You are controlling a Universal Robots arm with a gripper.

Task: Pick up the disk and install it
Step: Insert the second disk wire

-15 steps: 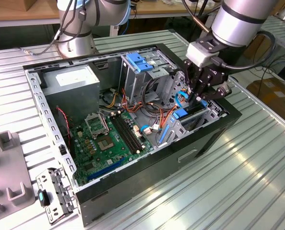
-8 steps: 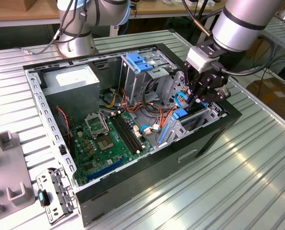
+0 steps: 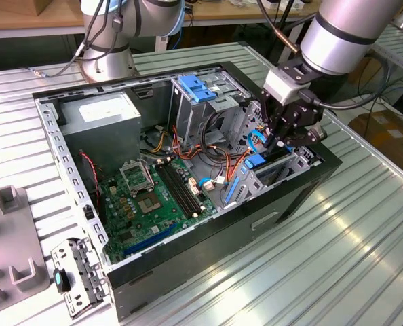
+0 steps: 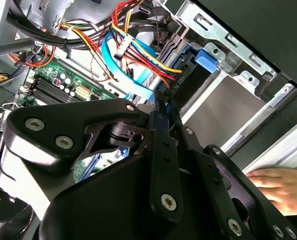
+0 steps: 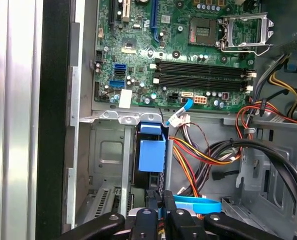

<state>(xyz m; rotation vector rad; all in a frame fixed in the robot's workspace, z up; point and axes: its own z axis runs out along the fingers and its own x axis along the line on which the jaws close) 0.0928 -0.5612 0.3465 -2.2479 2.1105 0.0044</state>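
Disk (image 5: 152, 156) in bay, below tool (image 5: 158, 212)

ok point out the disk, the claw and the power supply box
disk (image 5: 152, 155), first wrist view, on the blue carrier face standing in the drive bay
claw (image 5: 159, 210), first wrist view, midway between its black fingertips at the disk's edge
power supply box (image 3: 108, 112), exterior view, on its white sticker
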